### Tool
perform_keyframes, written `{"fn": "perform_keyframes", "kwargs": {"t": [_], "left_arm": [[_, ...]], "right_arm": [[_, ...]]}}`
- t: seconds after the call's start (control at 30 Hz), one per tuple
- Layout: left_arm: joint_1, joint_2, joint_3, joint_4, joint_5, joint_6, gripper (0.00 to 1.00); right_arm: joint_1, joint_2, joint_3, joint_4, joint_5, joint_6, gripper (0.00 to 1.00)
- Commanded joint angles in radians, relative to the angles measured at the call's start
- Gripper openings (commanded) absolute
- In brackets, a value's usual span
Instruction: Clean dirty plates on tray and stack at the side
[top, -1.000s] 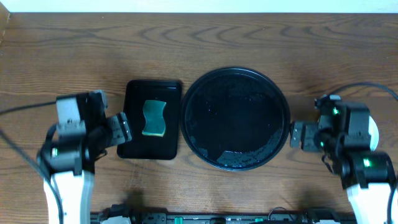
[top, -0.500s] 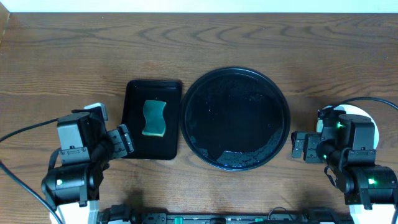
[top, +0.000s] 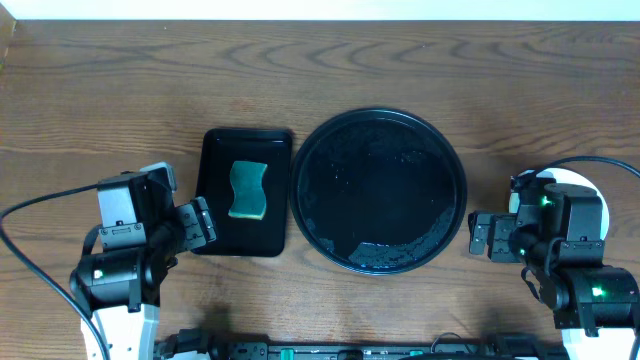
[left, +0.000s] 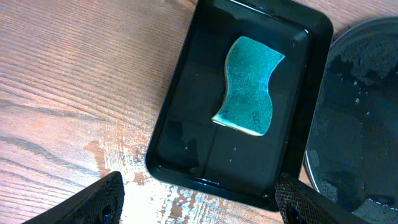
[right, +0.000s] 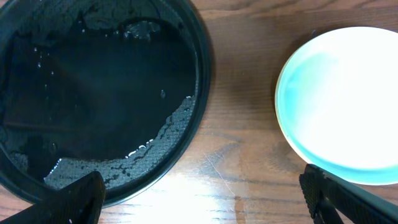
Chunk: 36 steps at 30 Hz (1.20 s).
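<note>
Two robot arms are shown from above, both set low in the view. The left arm (top: 118, 270) is placed at the left, its left gripper (top: 203, 224) pointed rightward and spread wide. The right arm (top: 585, 270) is placed at the right, its right gripper (top: 481, 237) pointed leftward and likewise spread wide. In each wrist view, dark fingertips (left: 102, 198) are seen only at the bottom corners.

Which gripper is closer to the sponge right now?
Left. The left gripper sits at the left edge of the small rectangular tray holding the sponge; the right gripper is beyond the round tray, on its right side.
</note>
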Motion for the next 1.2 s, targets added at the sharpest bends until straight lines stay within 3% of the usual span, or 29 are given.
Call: {"fn": "perform_keyframes", "kwargs": {"t": [0.0,0.37,0.8,1.07,1.17], "left_arm": [[0.0,0.015,-0.007,0.001,0.002,-0.006,0.79],[0.0,0.051,-0.007,0.001,0.002,-0.006,0.79],[0.0,0.056,-0.007,0.001,0.002,-0.006,0.79],[0.0,0.056,-0.007,0.001,0.002,-0.006,0.79],[0.0,0.056,-0.007,0.001,0.002,-0.006,0.79]], "right_arm": [[0.01,-0.005,-0.006,-0.002,0.0,-0.009,0.99],[0.007,-0.197,-0.164,0.071,0.034,-0.009,0.99],[0.008,-0.693,-0.642,0.764,0.029,0.019,0.99],[0.01,-0.813,-0.834,1.145,0.029,0.025,0.99],[0.02,-0.814,-0.837,1.16,0.029,0.024,0.99]]}}
